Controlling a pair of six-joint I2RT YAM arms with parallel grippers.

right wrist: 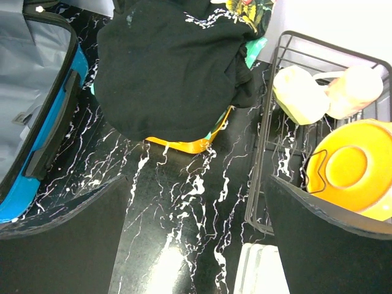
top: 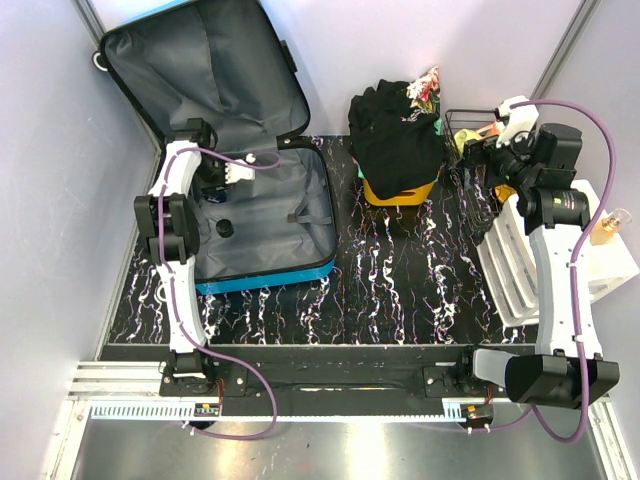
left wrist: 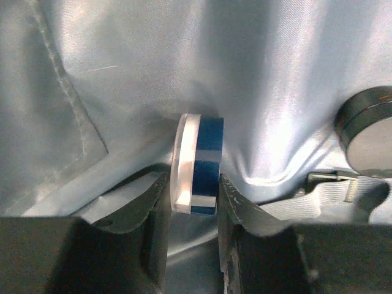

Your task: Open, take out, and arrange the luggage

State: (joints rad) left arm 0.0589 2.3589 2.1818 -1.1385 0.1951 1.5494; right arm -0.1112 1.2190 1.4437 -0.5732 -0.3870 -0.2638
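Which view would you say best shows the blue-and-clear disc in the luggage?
The left wrist view: the disc sits pinched on edge in the left gripper. The top view hides it under the left arm; the right wrist view shows only the luggage rim.

Pale purple walls point(top: 50, 150) stand on three sides. The table point(top: 390, 290) is black with white squiggly lines (like marble). A shiny grey metal sheet point(top: 350, 455) lies along its near edge, catching light
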